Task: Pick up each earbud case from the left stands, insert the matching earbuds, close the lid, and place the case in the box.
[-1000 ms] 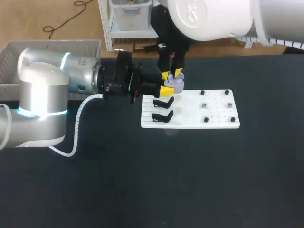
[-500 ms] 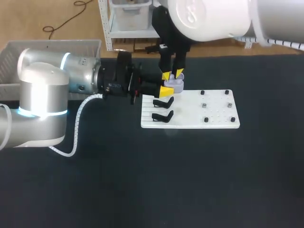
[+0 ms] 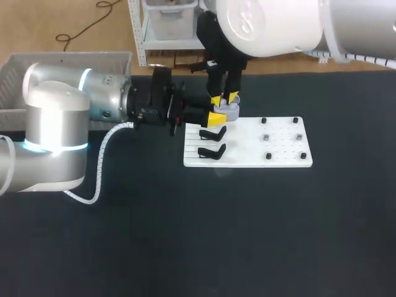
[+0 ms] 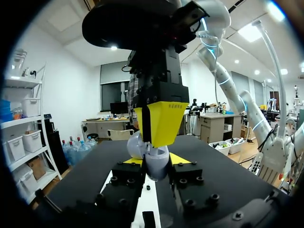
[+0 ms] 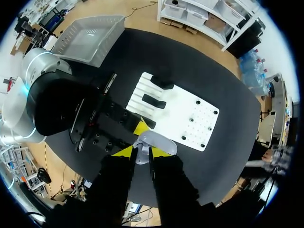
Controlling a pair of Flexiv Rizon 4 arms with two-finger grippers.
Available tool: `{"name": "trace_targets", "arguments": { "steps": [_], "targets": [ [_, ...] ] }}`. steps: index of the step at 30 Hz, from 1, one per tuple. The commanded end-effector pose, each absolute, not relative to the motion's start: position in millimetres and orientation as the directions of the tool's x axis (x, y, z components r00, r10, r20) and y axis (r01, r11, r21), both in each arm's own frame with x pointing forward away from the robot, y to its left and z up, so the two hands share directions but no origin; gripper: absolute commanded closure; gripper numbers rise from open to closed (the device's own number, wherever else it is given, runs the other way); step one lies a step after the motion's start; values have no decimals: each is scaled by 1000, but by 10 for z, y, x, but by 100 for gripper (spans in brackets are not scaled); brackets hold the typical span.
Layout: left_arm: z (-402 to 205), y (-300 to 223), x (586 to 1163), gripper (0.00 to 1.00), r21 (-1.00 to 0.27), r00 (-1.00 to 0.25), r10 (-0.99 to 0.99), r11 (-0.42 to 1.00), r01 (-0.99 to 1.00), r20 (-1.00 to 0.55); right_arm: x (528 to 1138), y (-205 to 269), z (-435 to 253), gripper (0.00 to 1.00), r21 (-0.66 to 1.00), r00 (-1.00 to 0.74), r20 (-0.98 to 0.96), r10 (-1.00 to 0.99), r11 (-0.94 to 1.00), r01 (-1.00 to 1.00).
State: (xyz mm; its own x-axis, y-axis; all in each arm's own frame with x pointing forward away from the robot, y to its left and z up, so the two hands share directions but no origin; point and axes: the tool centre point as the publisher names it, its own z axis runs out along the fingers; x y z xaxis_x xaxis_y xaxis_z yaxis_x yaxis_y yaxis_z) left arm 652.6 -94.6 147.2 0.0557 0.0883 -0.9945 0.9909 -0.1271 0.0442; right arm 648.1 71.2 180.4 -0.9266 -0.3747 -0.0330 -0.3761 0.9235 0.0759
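**Earbud case** [image 3: 229, 111], lavender, count one. It is being held over the back left corner of the white board [image 3: 281, 162], and its lid appears to be standing open.

**Left gripper** [image 3: 218, 117], count one. It is coming in level from the left and pinching the case from two sides. In the left wrist view a yellow tip [image 4: 183, 158] is showing on either side of the case.

**Right gripper** [image 3: 224, 98], count one. It is hanging straight down just above the case. Whether it is clamping anything cannot be told.

**Black stands** [image 3: 212, 133], count two showing. They are sitting one in front of the other on the board's ribbed left strip, just on the near side of the held case.

**Small dark pieces** [image 3: 266, 137], count six. They are sitting in two columns of three on the board's right half, apart from one another and well apart from the case.

**Box** [image 3: 68, 62], light grey, count one. It is resting at the table's far left corner, behind the left arm and well apart from the board.

**Table** [image 3: 247, 235], black, count one. The board is lying toward the far side, near the middle. Broad dark surface is stretching from the board's near edge to the table's near edge, and from the board's right edge to the table's right edge. The left arm's body and its white cable [image 3: 105, 154] are taking up the left side.
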Motion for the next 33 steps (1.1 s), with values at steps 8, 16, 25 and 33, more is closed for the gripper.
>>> {"name": "trace_targets", "arguments": {
  "steps": [8,16,25,33],
  "targets": [
    [1480,-946,6517,100,45,56,89,-128,991,-994,6416,681,2012,0,78,-920,-38,-389,917,-391],
    [1480,-946,6517,100,45,56,89,-128,991,-994,6541,503,2286,0,189,-960,-43,-275,942,-278],
    [1480,-946,6517,100,45,56,89,-128,991,-994,7010,141,2004,0,125,-991,48,124,984,129],
    [1480,-946,6517,100,45,56,89,-128,991,-994,7074,103,1780,0,85,-985,53,161,983,165]
  ]
}}
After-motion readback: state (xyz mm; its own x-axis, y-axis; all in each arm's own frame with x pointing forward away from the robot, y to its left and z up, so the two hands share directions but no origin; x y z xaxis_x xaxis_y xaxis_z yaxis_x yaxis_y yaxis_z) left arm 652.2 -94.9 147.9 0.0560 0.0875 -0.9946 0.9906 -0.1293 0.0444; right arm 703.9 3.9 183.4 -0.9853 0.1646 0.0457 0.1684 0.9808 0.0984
